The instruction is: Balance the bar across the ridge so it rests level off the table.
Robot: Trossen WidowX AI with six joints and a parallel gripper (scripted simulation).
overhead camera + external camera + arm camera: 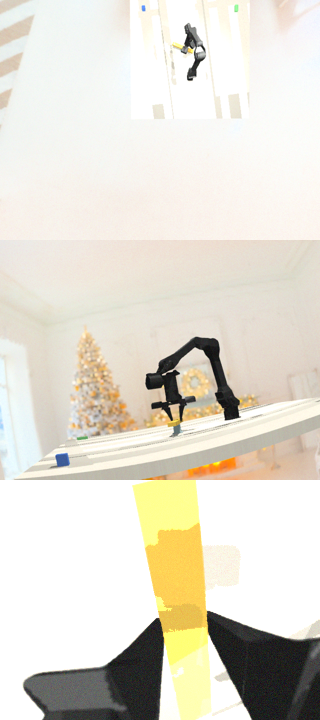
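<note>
A black pincer grips the yellow bar at the grey-blue ridge on the table; released off-centre, the bar could tip and an end strike the tabletop

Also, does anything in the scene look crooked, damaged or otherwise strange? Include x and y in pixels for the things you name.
Nothing stands out: the yellow bar (177,45) (173,423) (181,575) looks undamaged between the gripper's (184,50) (176,420) (185,617) fingers, over the grey-blue ridge (177,429); whether it is exactly level, I cannot tell.
</note>
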